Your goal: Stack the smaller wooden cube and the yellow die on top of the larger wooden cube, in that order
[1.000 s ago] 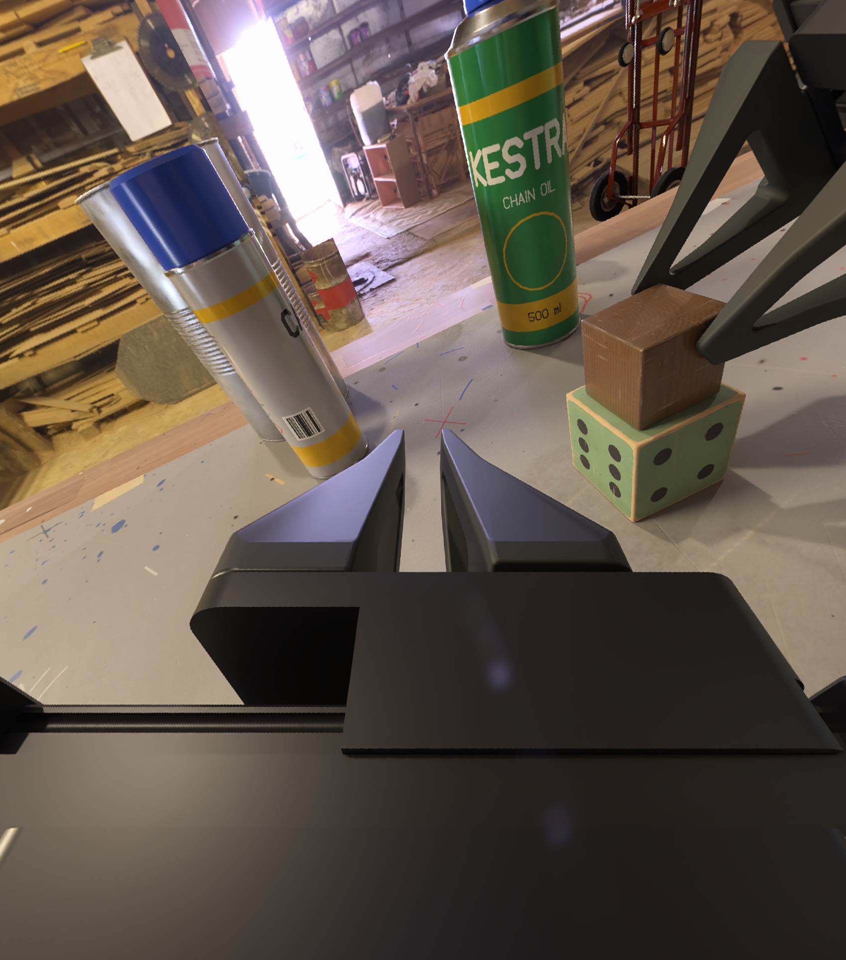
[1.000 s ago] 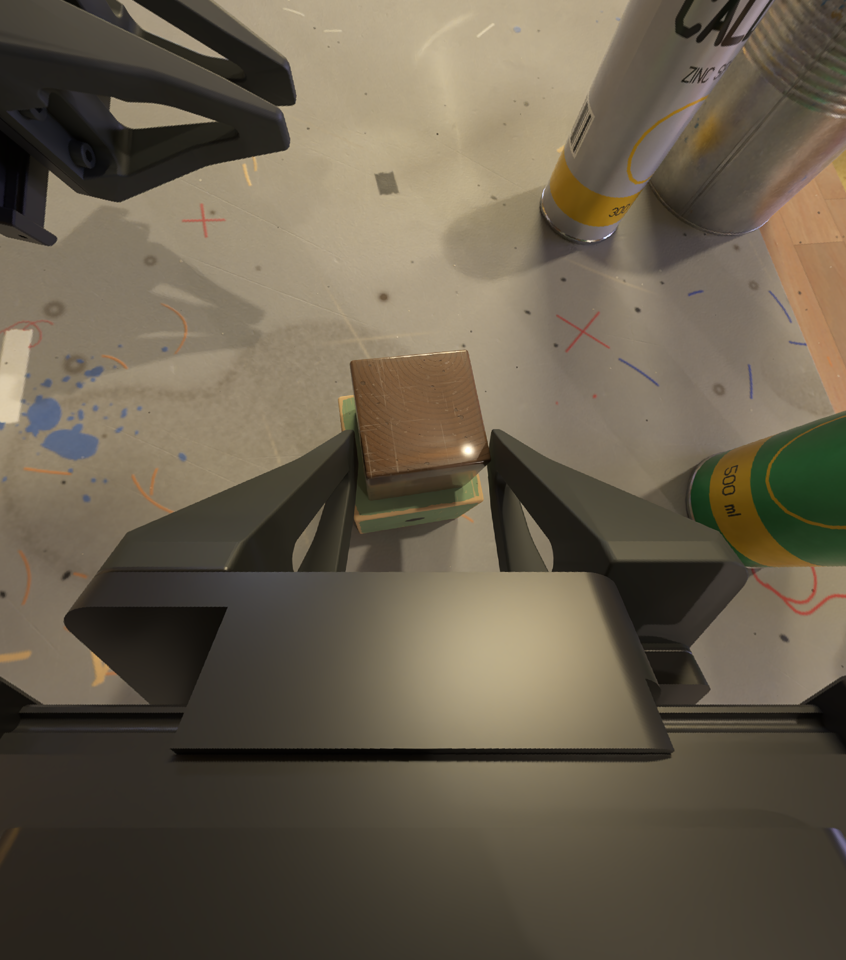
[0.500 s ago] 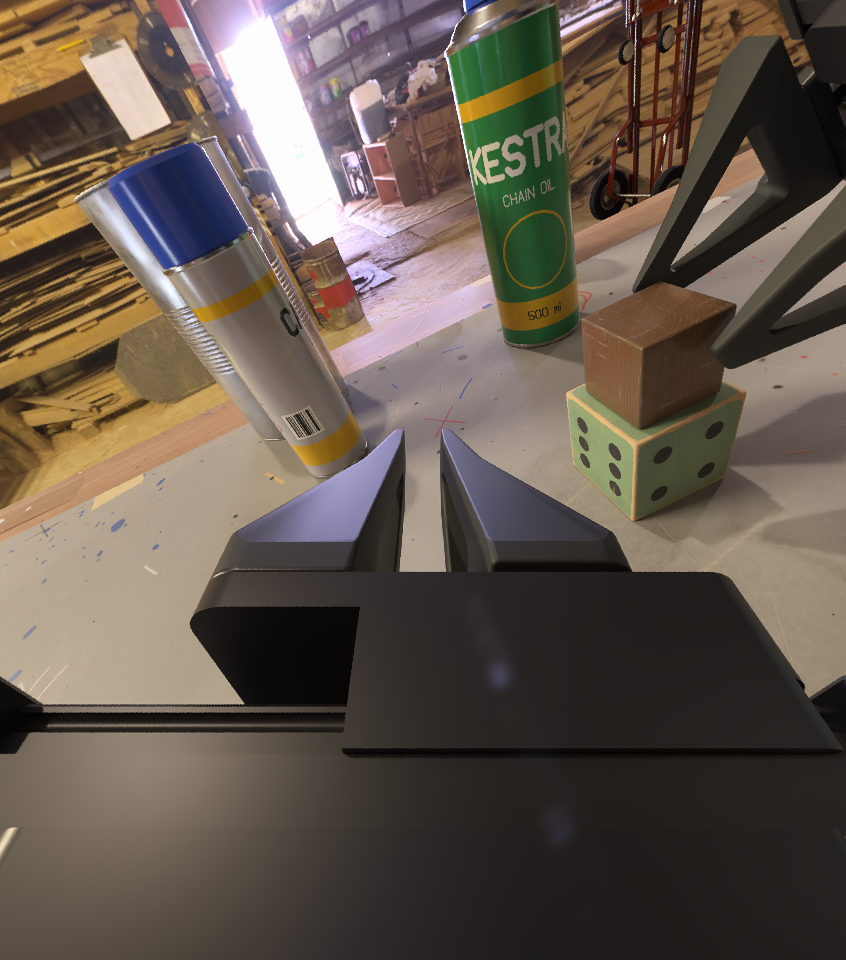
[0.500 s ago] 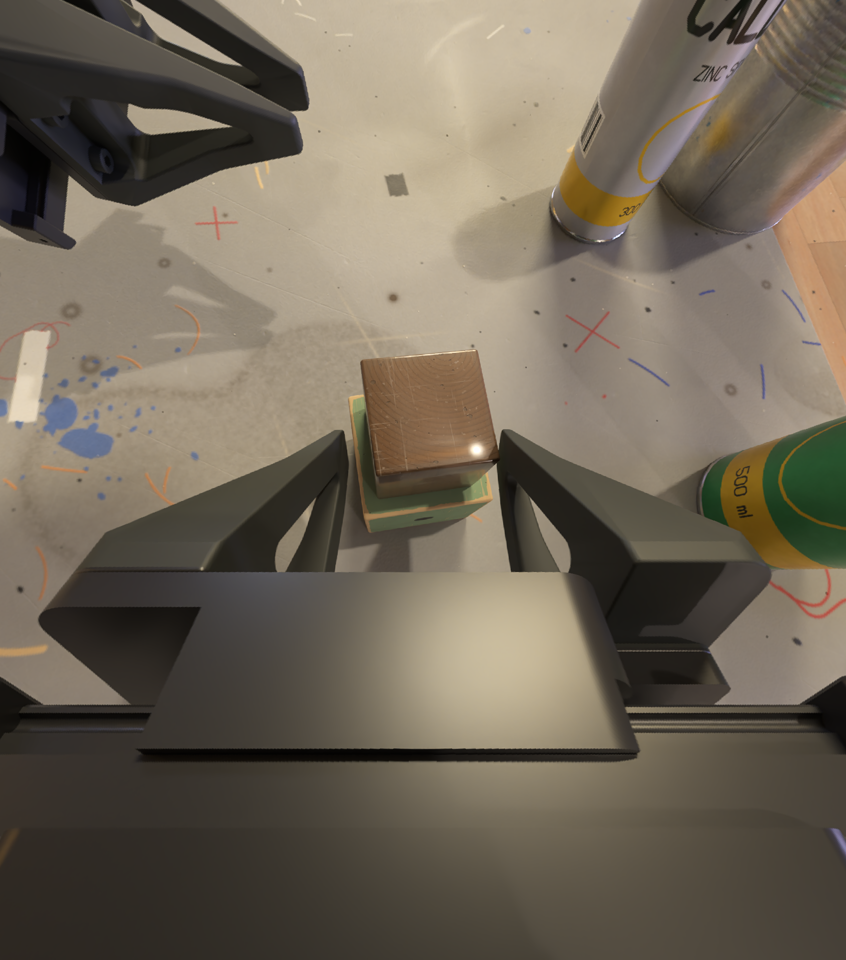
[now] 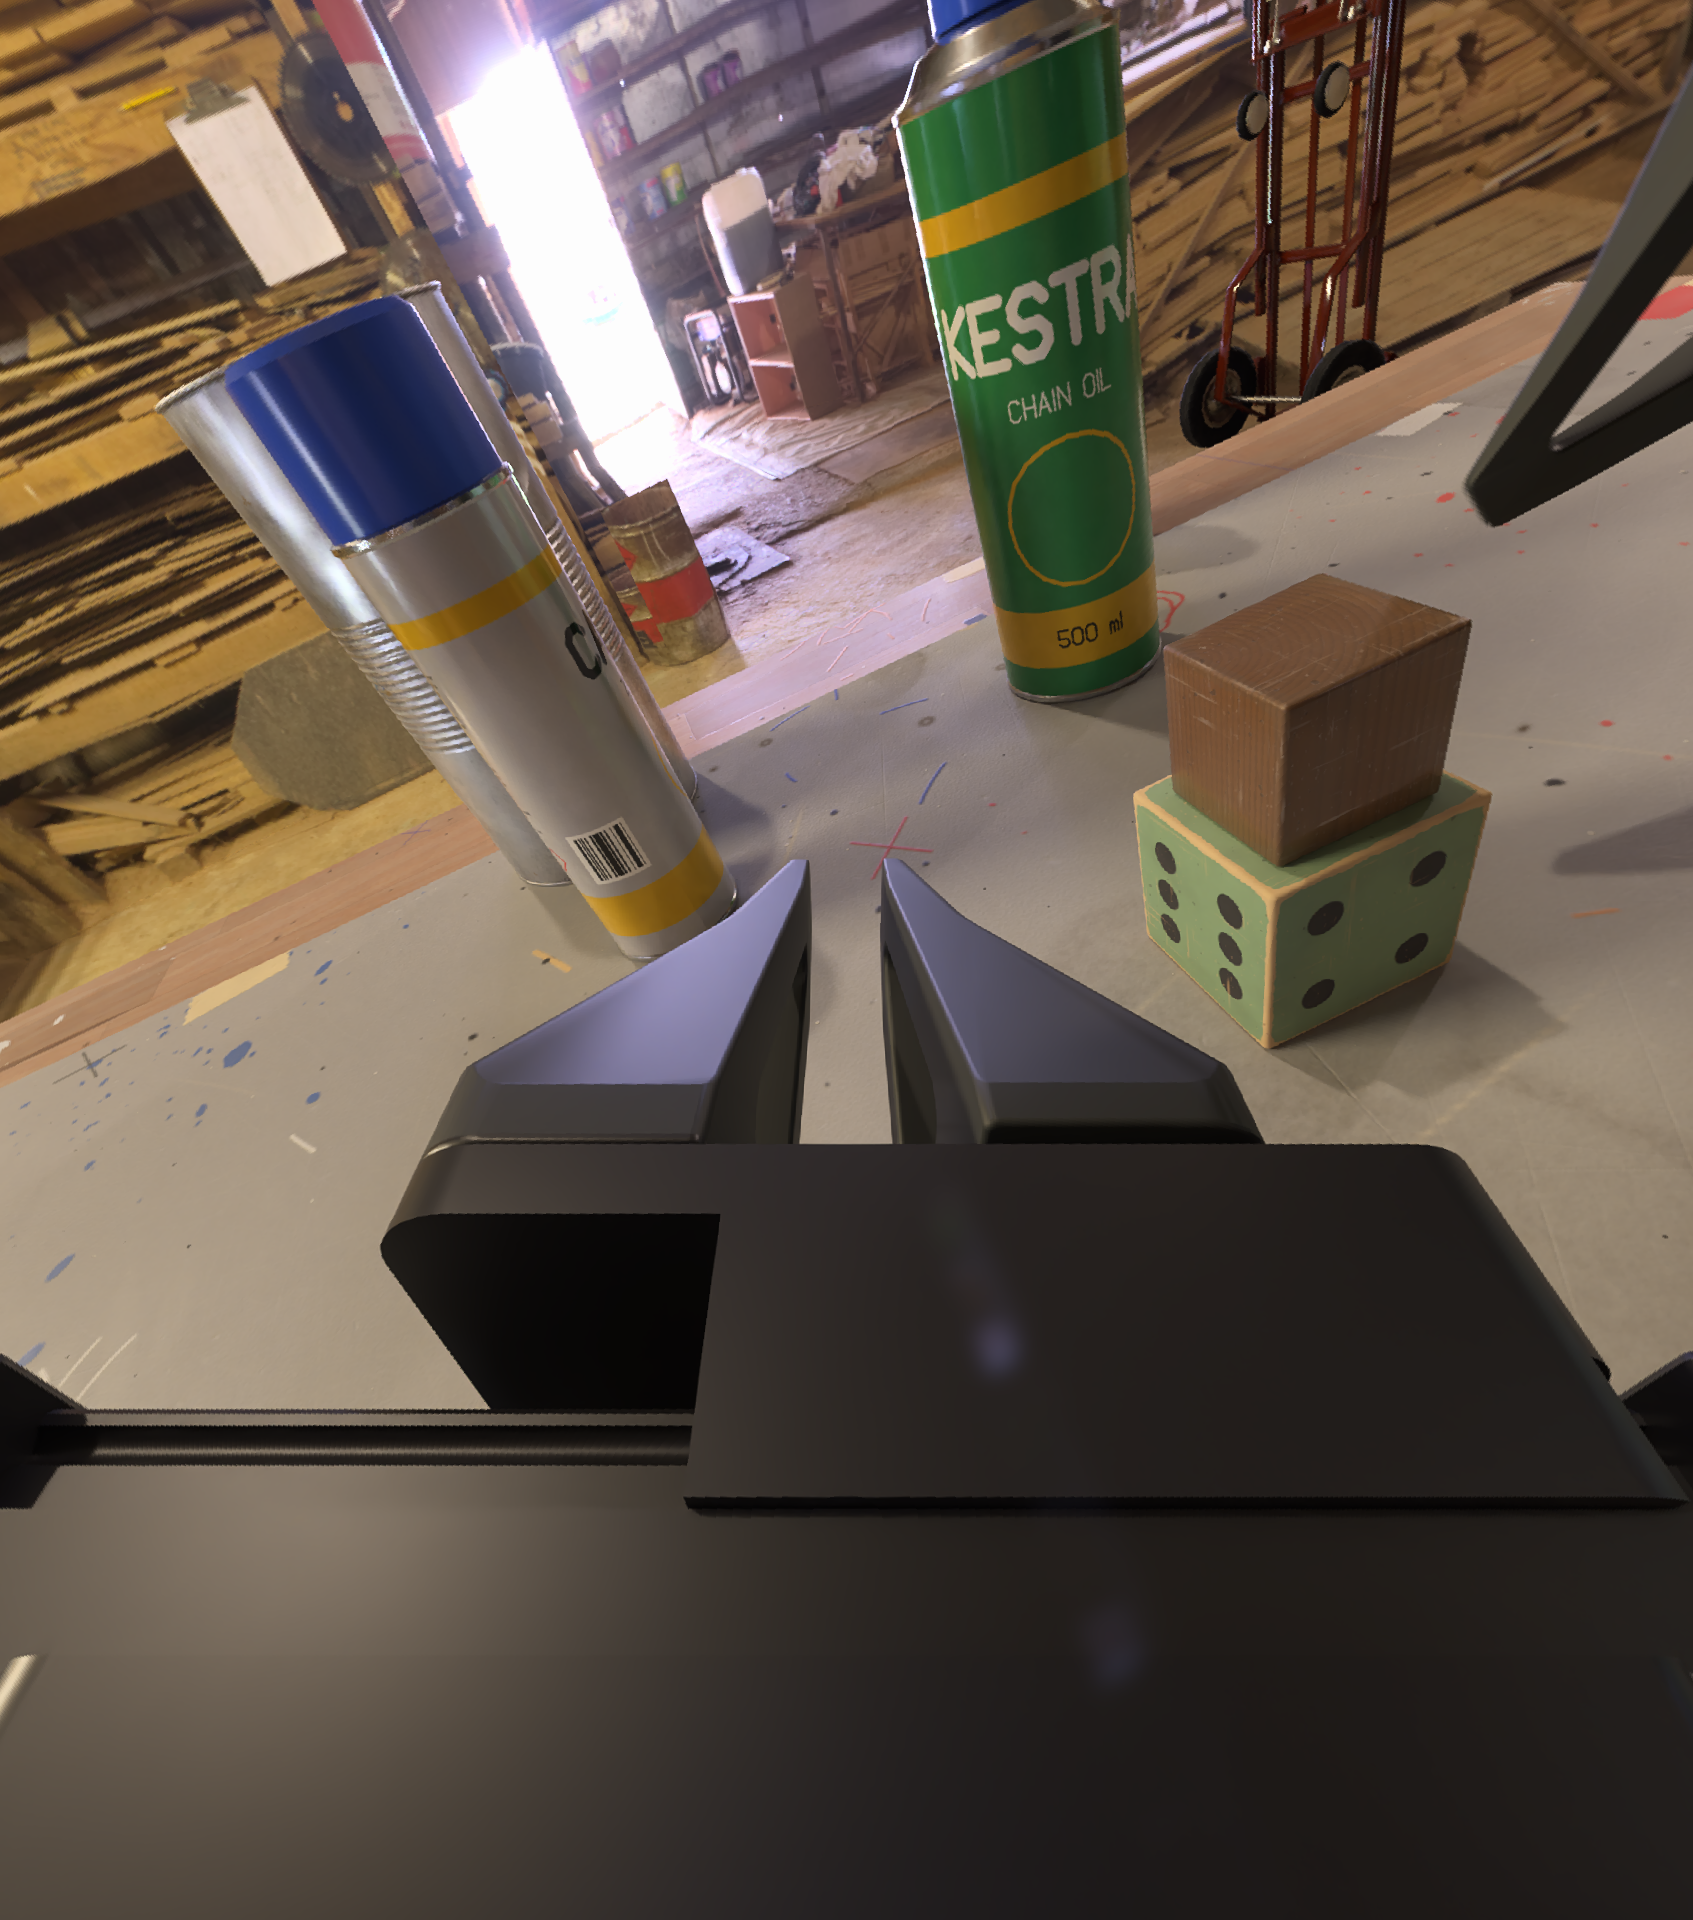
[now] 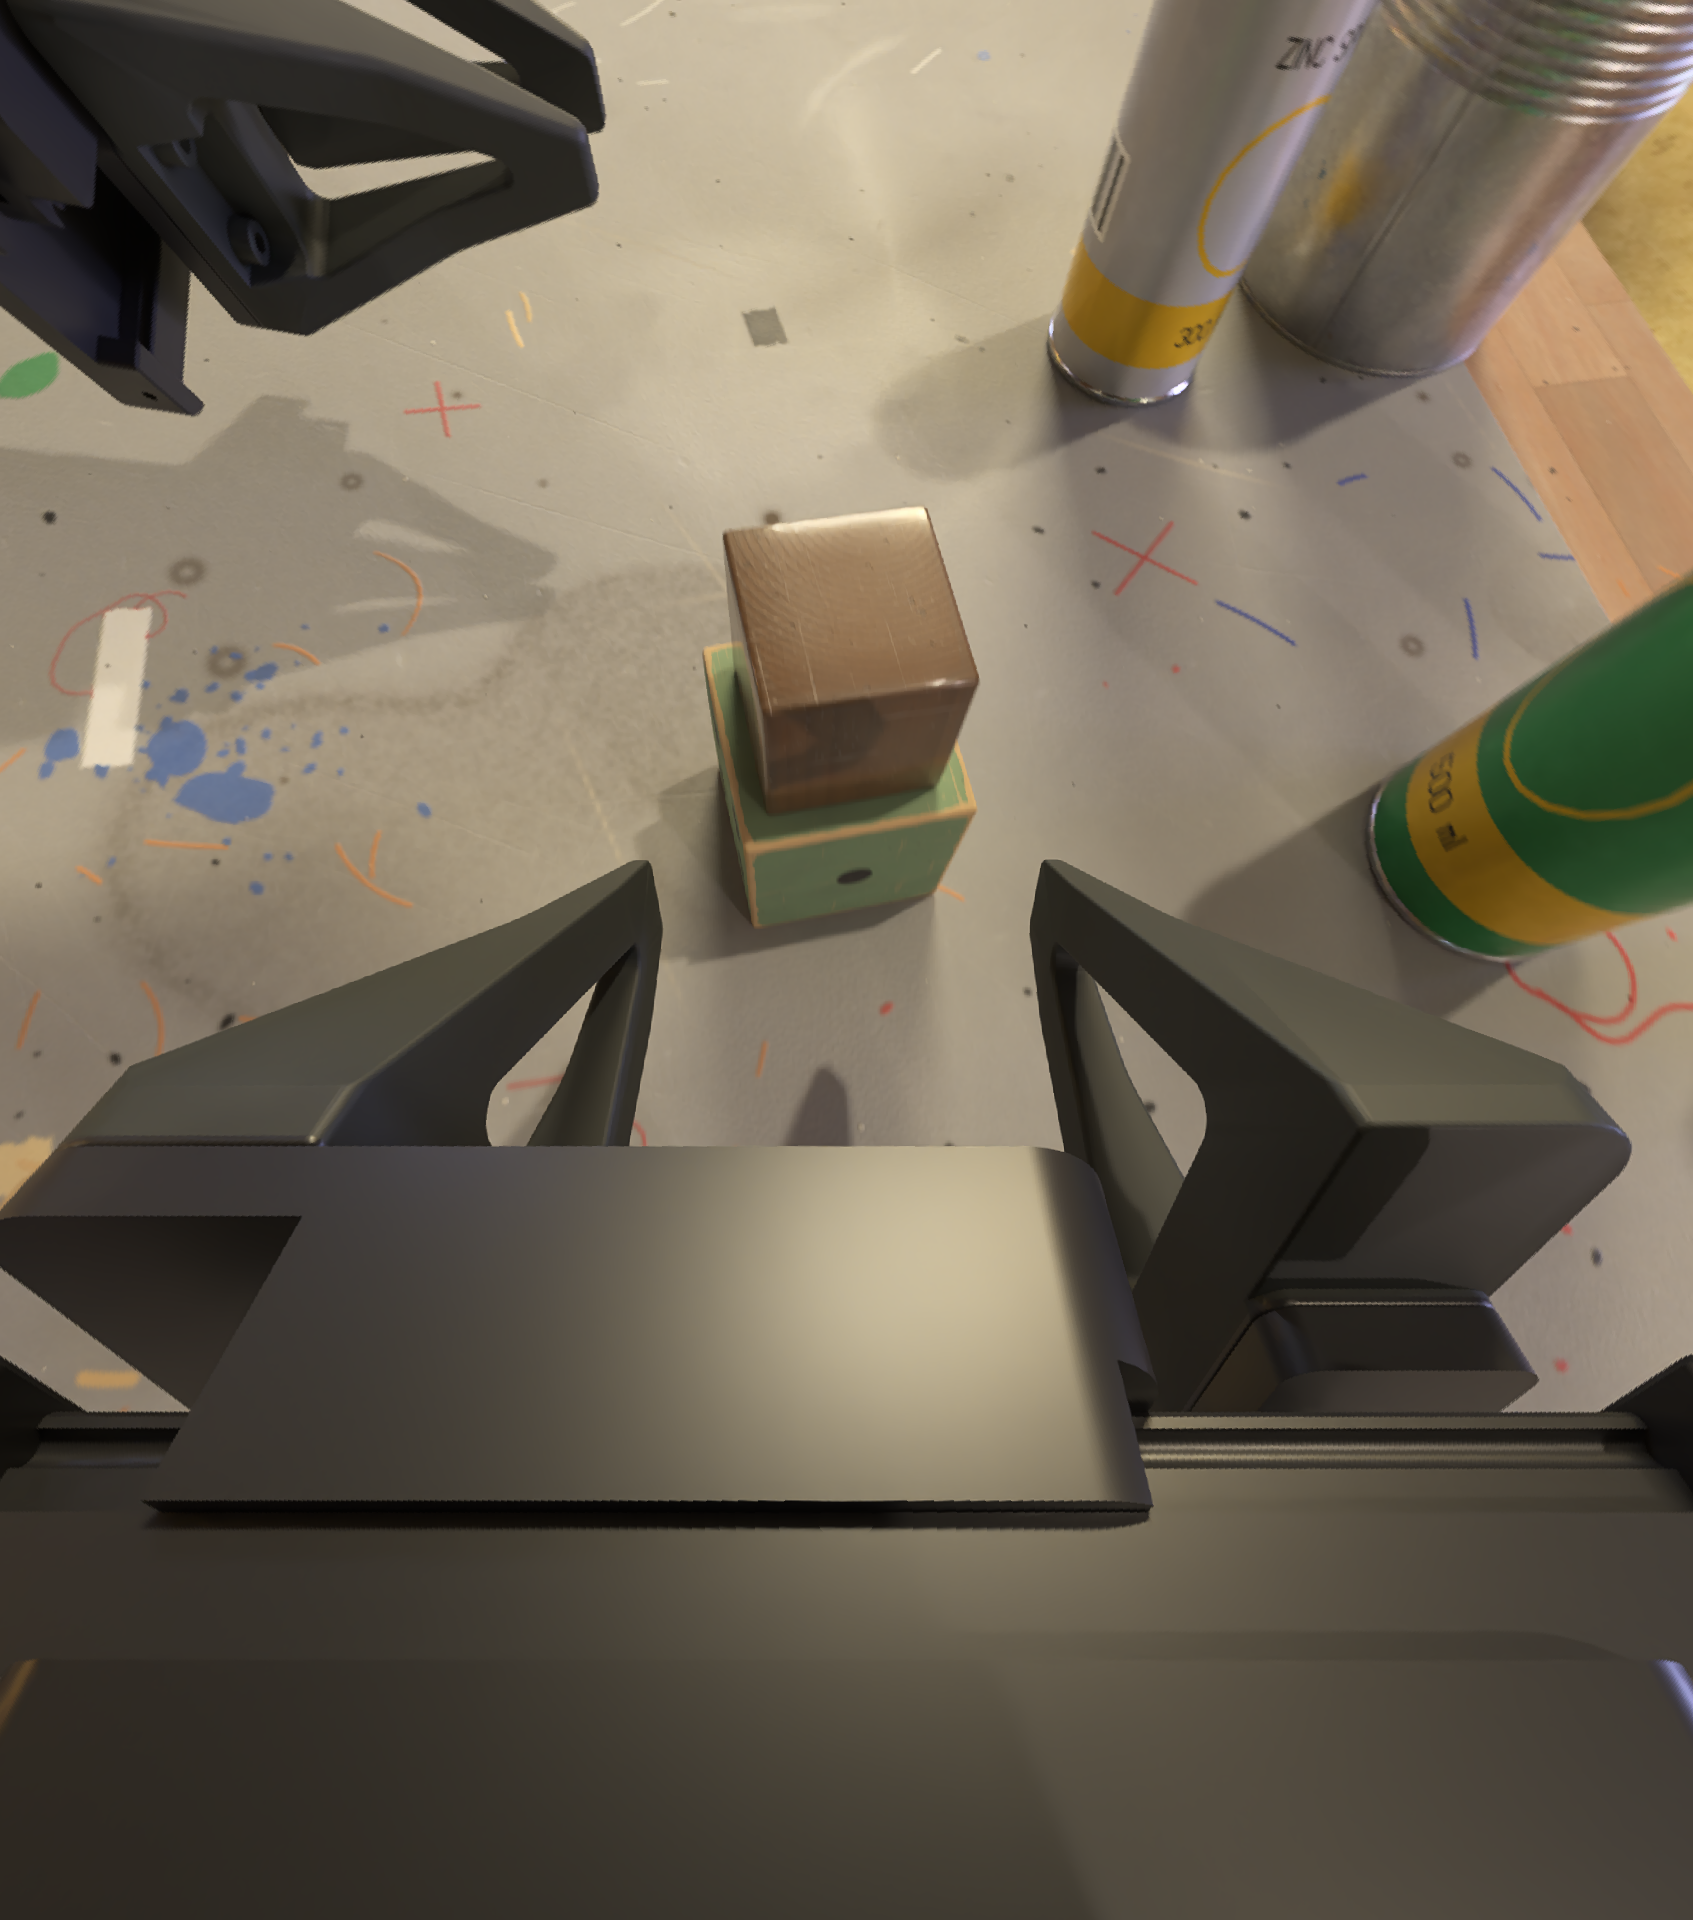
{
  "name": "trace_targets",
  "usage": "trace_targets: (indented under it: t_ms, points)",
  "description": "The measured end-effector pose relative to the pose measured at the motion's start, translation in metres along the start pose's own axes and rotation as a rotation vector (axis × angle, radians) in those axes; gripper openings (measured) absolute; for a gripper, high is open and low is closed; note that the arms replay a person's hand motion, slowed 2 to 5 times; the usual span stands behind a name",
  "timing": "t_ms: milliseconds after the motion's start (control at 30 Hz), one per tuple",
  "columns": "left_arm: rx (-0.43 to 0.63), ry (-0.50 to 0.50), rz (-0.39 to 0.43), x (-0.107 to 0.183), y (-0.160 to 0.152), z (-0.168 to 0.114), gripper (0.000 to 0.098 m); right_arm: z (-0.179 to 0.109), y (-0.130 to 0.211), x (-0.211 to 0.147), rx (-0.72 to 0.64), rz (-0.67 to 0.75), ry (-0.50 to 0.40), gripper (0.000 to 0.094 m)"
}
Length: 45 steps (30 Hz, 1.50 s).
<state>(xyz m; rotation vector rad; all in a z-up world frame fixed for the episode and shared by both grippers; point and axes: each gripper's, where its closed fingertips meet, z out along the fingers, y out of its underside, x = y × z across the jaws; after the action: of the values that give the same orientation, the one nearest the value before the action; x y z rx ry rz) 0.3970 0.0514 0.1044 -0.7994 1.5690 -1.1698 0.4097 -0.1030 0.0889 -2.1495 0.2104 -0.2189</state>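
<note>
A brown wooden cube (image 5: 1309,717) rests on top of a green die (image 5: 1309,935) with black pips, standing on the grey table. No yellow die or second wooden cube is in view. My right gripper (image 6: 847,871) is open and empty, hovering above and just short of the stack, with the cube (image 6: 847,655) and die (image 6: 883,852) ahead of its fingertips. It also shows in the left wrist view (image 5: 1611,566), up at the right. My left gripper (image 5: 844,883) is shut and empty, low over the table to the left of the stack; it shows at top left of the right wrist view (image 6: 509,135).
A green spray can (image 5: 1039,416) stands behind the stack and shows in the right wrist view (image 6: 1600,758). A silver spray can with a blue cap (image 5: 499,665) stands against a tall tin (image 5: 406,707) near the table's wooden edge (image 6: 1631,416).
My right gripper has opened, let go of the wooden cube and pulled up and back from the stack. The cube stays on the die. My left gripper has not moved.
</note>
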Motion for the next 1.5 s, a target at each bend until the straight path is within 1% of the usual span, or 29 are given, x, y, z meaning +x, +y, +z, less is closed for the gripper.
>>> trace_targets:
  t_ms: [233,467,567,667,900,1100,1400,1467,1500]
  points:
    - [-0.009,0.003,0.004,0.001,0.002,0.000,0.0113,-0.030,0.021,0.007,0.008,0.028,0.077,0.0594]
    - [-0.007,0.002,0.018,0.001,0.001,0.001,0.0111,-0.064,0.053,0.022,0.001,0.021,0.174,0.0526]
    - [-0.006,0.002,0.027,0.001,0.001,0.002,0.0111,-0.077,0.067,0.028,0.006,0.046,0.205,0.0505]
    - [-0.007,0.003,0.040,0.002,0.002,0.002,0.0111,-0.087,0.081,0.033,0.029,0.092,0.215,0.0499]
    - [0.002,0.003,0.086,0.004,0.002,0.005,0.0108,-0.095,0.108,0.029,0.086,0.208,0.187,0.0482]
    - [0.004,-0.004,0.138,0.004,0.004,0.007,0.0105,-0.100,0.111,0.029,0.100,0.228,0.206,0.0474]
    - [-0.022,-0.006,0.233,0.013,0.006,0.012,0.0102,-0.103,0.134,0.041,-0.032,0.302,0.308,0.0489]
    - [-0.032,-0.004,0.257,0.016,0.008,0.013,0.0102,-0.102,0.138,0.043,-0.060,0.323,0.328,0.0475]
    - [-0.037,-0.003,0.268,0.017,0.009,0.014,0.0102,-0.102,0.140,0.044,-0.076,0.331,0.336,0.0453]
